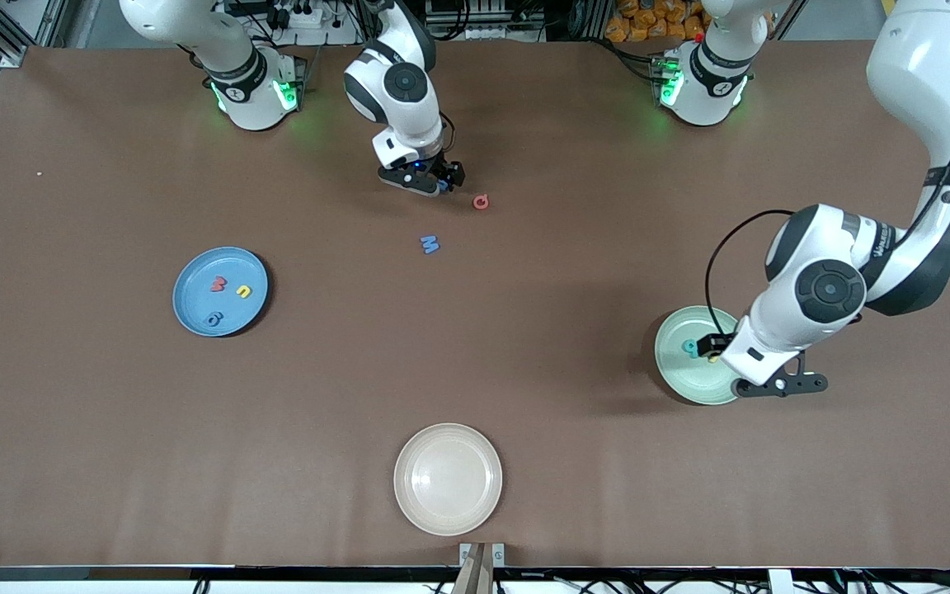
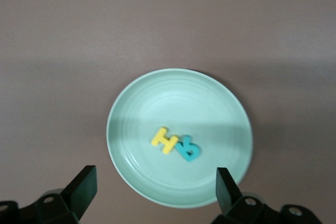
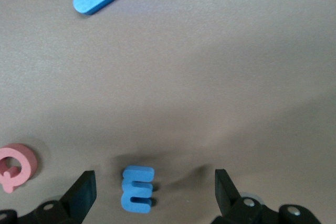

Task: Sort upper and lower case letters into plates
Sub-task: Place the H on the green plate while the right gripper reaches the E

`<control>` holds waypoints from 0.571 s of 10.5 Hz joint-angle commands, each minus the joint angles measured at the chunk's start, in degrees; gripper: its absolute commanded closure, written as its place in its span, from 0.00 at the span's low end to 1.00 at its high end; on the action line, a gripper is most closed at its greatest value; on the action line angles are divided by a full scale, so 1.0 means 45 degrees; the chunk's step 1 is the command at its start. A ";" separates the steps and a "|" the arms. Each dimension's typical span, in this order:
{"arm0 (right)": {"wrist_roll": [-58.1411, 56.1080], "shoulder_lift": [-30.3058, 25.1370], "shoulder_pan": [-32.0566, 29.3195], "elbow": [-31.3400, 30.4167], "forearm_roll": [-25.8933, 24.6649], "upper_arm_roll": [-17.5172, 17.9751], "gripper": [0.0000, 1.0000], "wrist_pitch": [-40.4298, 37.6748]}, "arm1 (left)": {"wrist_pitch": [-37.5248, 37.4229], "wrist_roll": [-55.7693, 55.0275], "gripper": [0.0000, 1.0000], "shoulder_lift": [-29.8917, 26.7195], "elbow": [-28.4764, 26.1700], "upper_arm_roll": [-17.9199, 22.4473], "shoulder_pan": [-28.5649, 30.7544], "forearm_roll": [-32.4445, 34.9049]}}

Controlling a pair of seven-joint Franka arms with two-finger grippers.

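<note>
on mint plate (image 2: 131, 103) — letters "H" (image 2: 164, 140), "R" (image 2: 188, 150).

Open table surrounds the blue m (image 3: 138, 187) between right claw (image 3: 152, 195) fingers.

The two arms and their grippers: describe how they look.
Both arms are glossy white with dark grey joint caps and black collars; the bases glow green. The left arm carries a loose black cable. The left gripper and the right gripper are black with blocky fingers; the right one shows a small blue light.
</note>
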 commanded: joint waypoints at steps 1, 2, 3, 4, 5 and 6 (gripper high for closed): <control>0.0297 0.0387 0.0584 0.0236 0.0240 -0.0130 0.00 -0.0047 | -0.0684 0.0009 0.00 -0.0132 0.0281 -0.0573 -0.0029 0.0086; 0.0297 0.0485 0.0760 0.0236 0.0240 -0.0130 0.00 0.0012 | -0.0685 -0.0011 0.00 -0.0132 0.0359 -0.0615 -0.0029 0.0086; 0.0297 0.0524 0.0781 0.0236 0.0240 -0.0130 0.03 0.0031 | -0.0685 -0.0011 0.00 -0.0152 0.0360 -0.0693 -0.0048 0.0067; 0.0297 0.0544 0.0878 0.0236 0.0221 -0.0130 0.13 0.0032 | -0.0685 -0.0050 0.00 -0.0133 0.0360 -0.0809 -0.0048 0.0086; 0.0297 0.0564 0.0956 0.0236 0.0221 -0.0130 0.20 0.0051 | -0.0685 -0.0070 0.00 -0.0132 0.0360 -0.0869 -0.0106 0.0086; 0.0297 0.0622 0.0938 0.0236 0.0221 -0.0130 0.29 0.0109 | -0.0685 -0.0070 0.00 -0.0132 0.0360 -0.0869 -0.0126 0.0086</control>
